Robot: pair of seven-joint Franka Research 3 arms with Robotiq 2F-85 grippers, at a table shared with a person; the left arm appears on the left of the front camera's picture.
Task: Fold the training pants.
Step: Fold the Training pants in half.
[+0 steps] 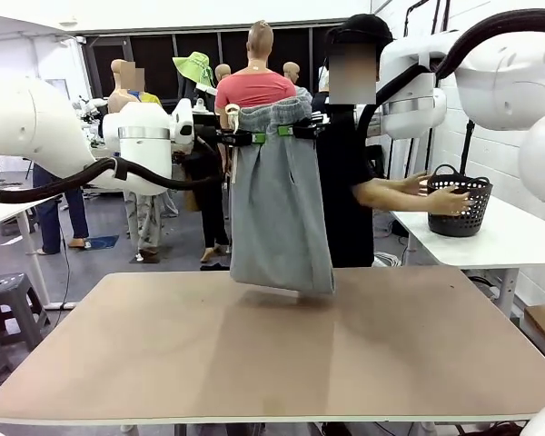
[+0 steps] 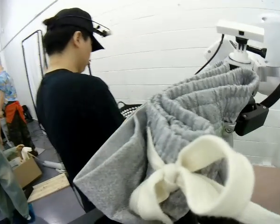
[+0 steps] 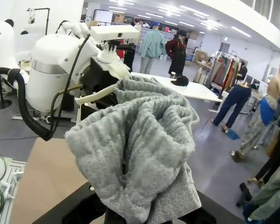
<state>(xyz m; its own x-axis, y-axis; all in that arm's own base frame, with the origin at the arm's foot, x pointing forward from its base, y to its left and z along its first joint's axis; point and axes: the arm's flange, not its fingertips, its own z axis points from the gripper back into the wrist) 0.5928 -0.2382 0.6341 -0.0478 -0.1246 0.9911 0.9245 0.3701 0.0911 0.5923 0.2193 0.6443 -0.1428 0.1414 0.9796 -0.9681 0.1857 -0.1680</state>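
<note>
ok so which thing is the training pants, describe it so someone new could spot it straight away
Look above the far edge of the brown table, between the two white arms. The training pants hang there by the waistband, pinched by the left gripper and right gripper. They are the one light grey jersey garment, with a white drawstring.

Training pants (image 1: 280, 213) hanging above table (image 1: 272, 345), pinched by both grippers

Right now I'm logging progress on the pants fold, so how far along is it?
Done: the training pants are off the table, hanging by the waistband. In hand: the left gripper and right gripper are each shut on the waistband, the hem dangling just above the tabletop. Left: no fold shows yet; the pants must still be laid down and folded.
</note>
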